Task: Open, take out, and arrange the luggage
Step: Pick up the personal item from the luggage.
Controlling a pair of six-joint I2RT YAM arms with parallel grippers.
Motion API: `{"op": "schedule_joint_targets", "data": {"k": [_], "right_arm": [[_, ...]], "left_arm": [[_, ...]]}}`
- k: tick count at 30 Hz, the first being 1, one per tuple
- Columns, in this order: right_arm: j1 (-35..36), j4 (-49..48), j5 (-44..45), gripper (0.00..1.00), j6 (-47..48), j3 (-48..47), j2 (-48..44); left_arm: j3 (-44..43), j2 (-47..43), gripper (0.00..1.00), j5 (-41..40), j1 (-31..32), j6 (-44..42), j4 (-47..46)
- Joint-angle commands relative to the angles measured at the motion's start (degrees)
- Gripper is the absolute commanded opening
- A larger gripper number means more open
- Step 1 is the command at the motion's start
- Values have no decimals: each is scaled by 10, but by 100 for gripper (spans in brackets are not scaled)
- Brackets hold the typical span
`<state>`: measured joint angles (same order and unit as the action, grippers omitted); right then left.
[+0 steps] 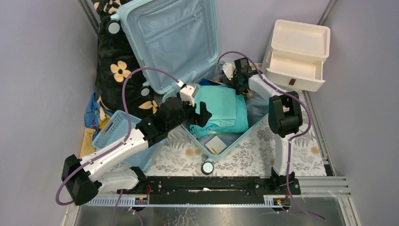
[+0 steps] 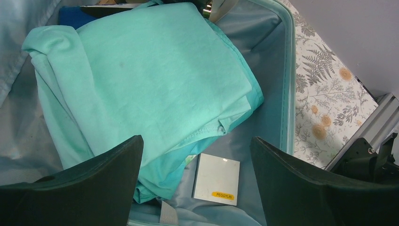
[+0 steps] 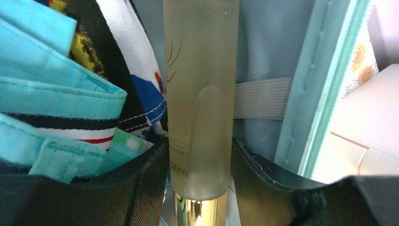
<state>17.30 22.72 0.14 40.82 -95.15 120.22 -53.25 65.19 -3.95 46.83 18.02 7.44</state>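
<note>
The luggage (image 1: pixel 169 37) lies open in the middle of the bench, its lid propped up toward the far edge. The left pincer (image 1: pixel 198 117) hovers with fingers wide apart over a folded teal cloth (image 2: pixel 155 75) inside, near a small white box (image 2: pixel 217 179). At the case's far right corner, a pale bottle (image 3: pixel 200 70) lies between the right pincer's (image 3: pixel 200 146) fingers; whether they clamp it I cannot tell.

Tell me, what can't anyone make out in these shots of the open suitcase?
- Left wrist view: whatever lies under the folded teal garment; the cloth covers it.
- Right wrist view: the bottle, its top cut off by the upper edge and its print blurred.
- Right wrist view: whether the right gripper presses the bottle or merely flanks it; the shot is too close.
</note>
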Motion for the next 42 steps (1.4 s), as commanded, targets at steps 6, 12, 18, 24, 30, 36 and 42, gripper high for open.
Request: {"op": "schedule_joint_targets", "data": {"k": [6,12,18,24,30,36,42], "right_arm": [[-11,79,61,49,10,-4,65],[-12,76,3,23,-13,-11,-2],[-12,81,-62,10,-35,-23,-103],[-16,87,-98,4,-34,-15,-182],[-22,92,-112,3,-36,-2,-223],[-27,96,-142,2,-55,42,-227],[-39,79,-203,2,-98,56,-254]], "left_arm": [[2,-12,91,-5,-3,-7,-20],[3,-22,91,-8,-3,-7,-16],[1,-28,91,-4,-4,-5,-19],[5,-43,91,-4,-3,-4,-19],[10,-57,91,-2,-4,0,-20],[15,-68,91,2,-3,7,-23],[19,-74,91,2,-3,10,-23]]}}
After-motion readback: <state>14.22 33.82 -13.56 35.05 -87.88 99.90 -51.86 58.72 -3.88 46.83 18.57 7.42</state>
